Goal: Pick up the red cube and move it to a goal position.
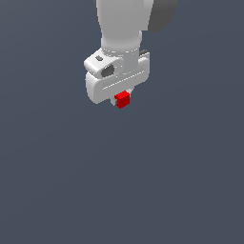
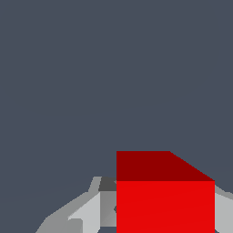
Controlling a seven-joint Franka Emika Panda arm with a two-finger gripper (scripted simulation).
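Observation:
The red cube (image 1: 123, 99) is small and bright red. It sits between the fingers of my white gripper (image 1: 121, 101), just under the white hand in the exterior view. The gripper is shut on it and holds it in the air, with plain dark grey behind and below. In the wrist view the red cube (image 2: 164, 200) fills the space between the two grey fingers (image 2: 88, 211), which press on its sides. The fingertips are mostly hidden by the cube in the exterior view.
Only a flat, even dark grey background shows around the arm in both views. No other object, edge or goal marker shows.

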